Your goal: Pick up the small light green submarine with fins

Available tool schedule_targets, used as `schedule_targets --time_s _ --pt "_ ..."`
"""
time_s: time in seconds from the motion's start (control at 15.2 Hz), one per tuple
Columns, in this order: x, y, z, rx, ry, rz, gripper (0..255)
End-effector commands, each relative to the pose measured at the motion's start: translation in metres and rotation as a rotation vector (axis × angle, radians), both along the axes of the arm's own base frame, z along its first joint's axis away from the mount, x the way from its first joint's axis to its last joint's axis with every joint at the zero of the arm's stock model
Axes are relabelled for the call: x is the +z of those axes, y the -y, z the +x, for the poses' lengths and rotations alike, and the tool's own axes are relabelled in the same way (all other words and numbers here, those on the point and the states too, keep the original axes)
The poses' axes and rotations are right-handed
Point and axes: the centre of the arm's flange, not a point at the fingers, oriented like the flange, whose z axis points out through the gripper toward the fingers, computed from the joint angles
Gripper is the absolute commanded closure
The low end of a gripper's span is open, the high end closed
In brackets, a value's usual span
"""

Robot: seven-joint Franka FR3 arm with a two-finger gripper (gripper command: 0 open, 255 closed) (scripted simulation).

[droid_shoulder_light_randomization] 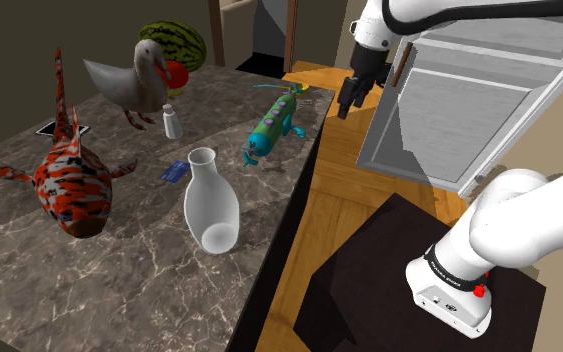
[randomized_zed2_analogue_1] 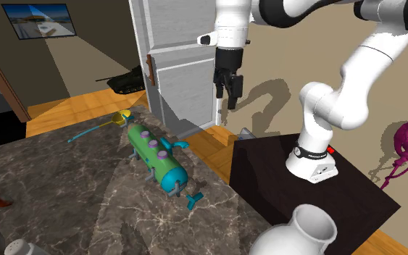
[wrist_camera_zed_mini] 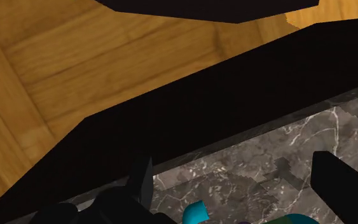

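Room: a house interior with a wood-plank floor (droid_shoulder_light_randomization: 341, 215) and tan walls. A framed picture (randomized_zed2_analogue_1: 39, 18) hangs high at the second exterior view's upper left. A white panelled door (droid_shoulder_light_randomization: 469, 100) stands behind the arm.
Bench: a long bench (droid_shoulder_light_randomization: 119, 290) with a dark, pale-veined stone-look top and a black side face. It takes up the shoulder view's left half.
Stand: a dark box (droid_shoulder_light_randomization: 369, 265) on the floor just beside the bench, with the arm's white base on top.
Submarine: the submarine (randomized_zed2_analogue_1: 159, 156) lies lengthwise on the bench, close to the edge nearest the arm. It has a light green body, teal fins and round purple caps along its top. In the shoulder view it lies at the bench's far right.
Gripper: the black gripper (randomized_zed2_analogue_1: 229, 85) hangs in the air, pointing down, over the floor just past the bench edge. It is near the submarine but apart from it. In the wrist view its fingers (wrist_camera_zed_mini: 142, 184) stand well apart with nothing between them but bench top and a teal tip of the submarine. It grasps nothing.
Vase: a white vase (droid_shoulder_light_randomization: 211, 205) stands upright near the middle of the bench.
Fish: an orange, black and white striped fish (droid_shoulder_light_randomization: 69, 185) sits at the shoulder view's left.
Bird: a grey and white duck-like bird (droid_shoulder_light_randomization: 129, 80) stands at the far side, with a watermelon (droid_shoulder_light_randomization: 174, 42) behind it.
Shaker: a small white shaker (droid_shoulder_light_randomization: 172, 122) stands upright between the bird and the vase.
Floor things: a dark toy tank (randomized_zed2_analogue_1: 126, 78) sits on the floor beside the door. A magenta twisted shape (randomized_zed2_analogue_1: 405, 145) shows at the second exterior view's right edge.
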Motion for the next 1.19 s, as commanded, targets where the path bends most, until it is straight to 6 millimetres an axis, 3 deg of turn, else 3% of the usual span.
schedule_targets --time_s 0.0,0.86,1.12 --pt "-0.013 0.002 0.023 0.003 0.000 0.003 0" --pt "-0.099 -0.008 0.169 0.026 -0.008 0.026 0" --pt "-0.121 -0.008 0.169 0.026 -0.008 0.026 0"
